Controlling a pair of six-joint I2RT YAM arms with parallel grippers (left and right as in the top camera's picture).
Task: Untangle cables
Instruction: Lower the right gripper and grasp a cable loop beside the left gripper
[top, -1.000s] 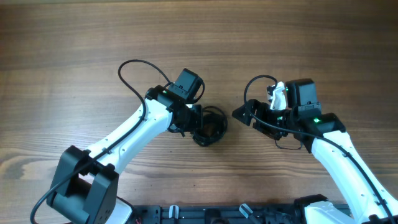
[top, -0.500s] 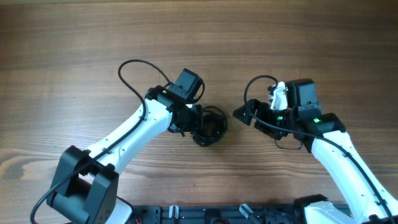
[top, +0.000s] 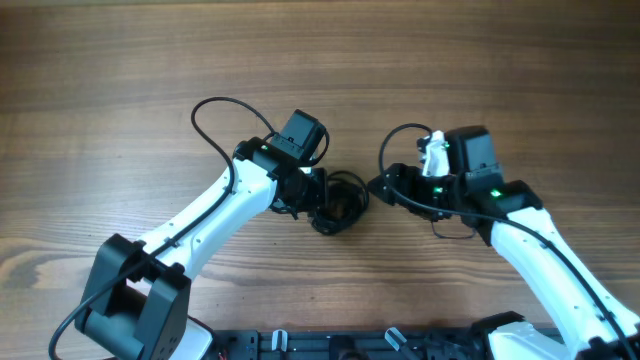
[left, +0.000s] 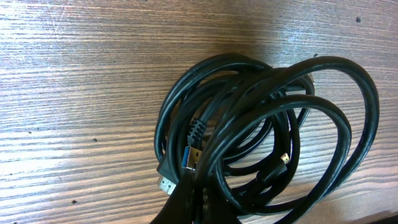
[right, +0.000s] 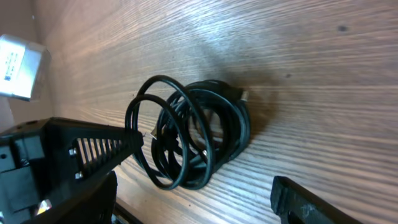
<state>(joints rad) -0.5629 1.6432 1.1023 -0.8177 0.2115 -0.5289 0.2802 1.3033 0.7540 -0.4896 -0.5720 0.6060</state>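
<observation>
The cables lie as one small black coiled bundle on the wooden table, between my two arms. In the left wrist view the cables lie as overlapping loops in the middle and right of the frame, with a small plug end by my fingers. My left gripper reaches in from the bundle's left, and the left gripper is shut on a strand of the coil. My right gripper stands just right of the bundle. In its own view the right gripper is open, one finger on each side of the cables, touching nothing.
Each arm's own thicker black cable arches over the table: one loop behind the left arm, another by the right wrist. A dark rail runs along the table's near edge. Bare wood stretches behind both arms.
My right gripper has moved left, closer to the bundle, and its jaws have narrowed a little. The left arm and the cables have stayed put.
</observation>
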